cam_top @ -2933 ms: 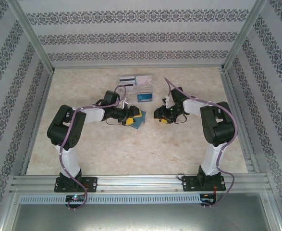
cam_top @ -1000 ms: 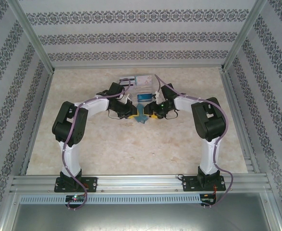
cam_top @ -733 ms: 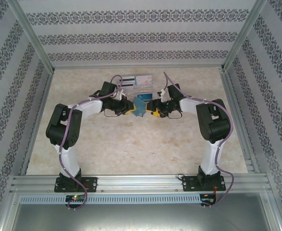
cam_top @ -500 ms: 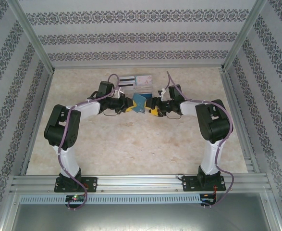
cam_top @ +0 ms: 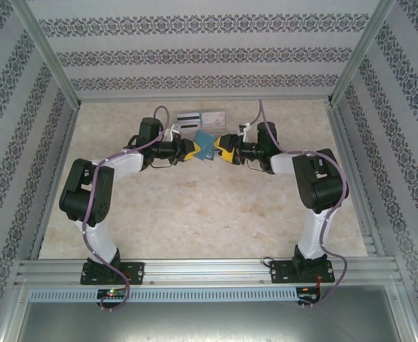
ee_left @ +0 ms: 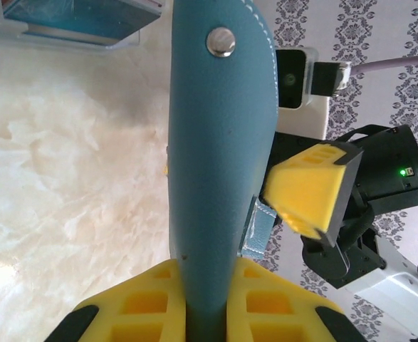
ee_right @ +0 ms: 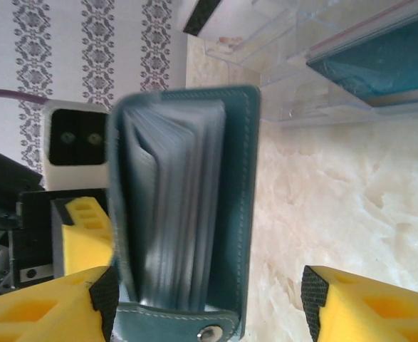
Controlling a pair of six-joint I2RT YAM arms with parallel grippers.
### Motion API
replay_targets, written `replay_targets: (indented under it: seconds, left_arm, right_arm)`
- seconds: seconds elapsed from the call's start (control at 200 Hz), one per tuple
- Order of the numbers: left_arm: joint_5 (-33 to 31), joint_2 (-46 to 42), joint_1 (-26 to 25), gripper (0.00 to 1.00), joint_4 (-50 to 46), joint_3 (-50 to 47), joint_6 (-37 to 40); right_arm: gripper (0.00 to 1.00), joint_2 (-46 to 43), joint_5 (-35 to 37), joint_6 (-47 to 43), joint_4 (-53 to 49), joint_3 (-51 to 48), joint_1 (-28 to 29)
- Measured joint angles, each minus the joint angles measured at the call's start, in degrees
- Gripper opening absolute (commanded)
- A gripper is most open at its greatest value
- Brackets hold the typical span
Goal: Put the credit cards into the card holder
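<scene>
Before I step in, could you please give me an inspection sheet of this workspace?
Surface: pale marbled tabletop, no spills seen.
Job's things: teal soft folding card holder held between the arms; white black-striped plastic card and bright blue plastic card in the tray.
Clutter: clear compartmented plastic tray at the far side; otherwise nothing seen.
Tools: left tool shut on the holder; right tool open, straddling the holder's end.
Cables: purple cables along both arms.
Surroundings: patterned wall panels, aluminium frame.

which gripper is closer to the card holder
Left. The left gripper is clamped shut on one end of the card holder. The right gripper is open, its fingers either side of the other end, not clamped.
</scene>
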Motion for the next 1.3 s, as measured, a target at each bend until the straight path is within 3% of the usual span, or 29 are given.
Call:
replay_targets:
  seconds: [0.21,0.58,0.664,0.829,0.904,1.099,1.209,1.299]
  left_arm:
    - [1.27,0.00,0.04,0.00,0.61,0.00,-1.05]
    - [3.56,-0.02,0.09,0.00,5.55,-0.94,-5.75]
    - [3.78,-0.02,0.42,0.00,5.53,-1.44,-5.77]
    - [3.80,-0.17,0.50,0.00,5.44,-1.46,-5.46]
    - [3.50,-0.26,0.55,0.00,4.72,-1.46,-4.55]
    - [2.36,-0.37,0.42,0.53,-1.14,-1.55,0.26]
    - [0.15,-0.59,0.59,0.63,-6.69,-1.55,3.80]
    - [-2.99,-1.46,1.07,0.63,-11.78,-1.55,7.17]
  right_arm:
    - [0.78,-2.29,-0.57,0.68,2.97,-0.33,-0.68]
    - [0.77,1.53,-1.66,1.79,3.54,1.66,2.43]
    - [0.66,1.55,-1.62,2.29,3.72,3.26,3.39]
    - [0.29,1.55,-1.22,2.71,3.74,4.26,4.33]
    - [0.19,1.51,-1.60,2.43,3.21,4.24,4.15]
    - [0.10,-0.42,-1.33,-2.40,-3.19,4.24,4.24]
    - [0.09,-3.56,1.11,-10.78,-14.93,4.90,4.09]
    - [0.09,-6.21,8.59,-22.49,-32.87,9.27,4.57]
